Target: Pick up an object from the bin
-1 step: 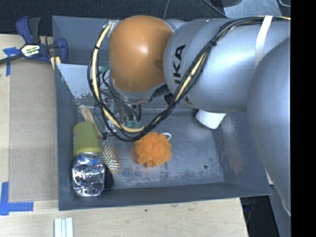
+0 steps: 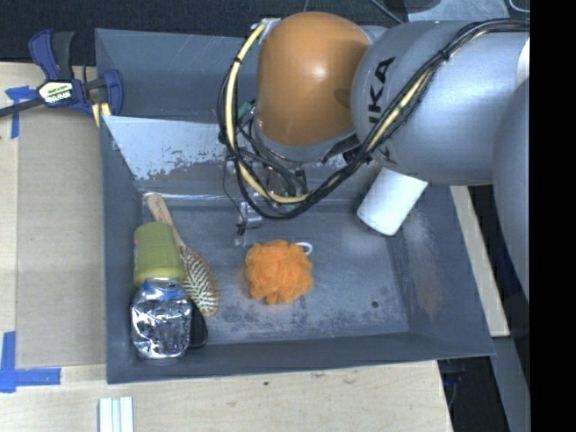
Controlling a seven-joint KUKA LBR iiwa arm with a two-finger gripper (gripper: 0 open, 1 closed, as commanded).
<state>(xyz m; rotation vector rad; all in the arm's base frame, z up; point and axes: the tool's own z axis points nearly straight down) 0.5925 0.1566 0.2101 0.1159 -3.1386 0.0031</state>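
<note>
Orange mesh bath sponge (image 2: 280,273) near mid-floor of grey bin (image 2: 405,306), just beside and below end effector (image 2: 244,223), apart from it. End effector mostly hidden under wrist cover; open or closed cannot be told. Likely light, soft, compressible, prone to snagging; best pinched deep through bunched centre. Wooden hairbrush (image 2: 199,282) well to left.

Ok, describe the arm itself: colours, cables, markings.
The arm is thick, rounded and silver-grey, with black lettering on its side. An orange dome cover caps the wrist. Yellow and black cables loop around that cover and run along the arm.
</note>
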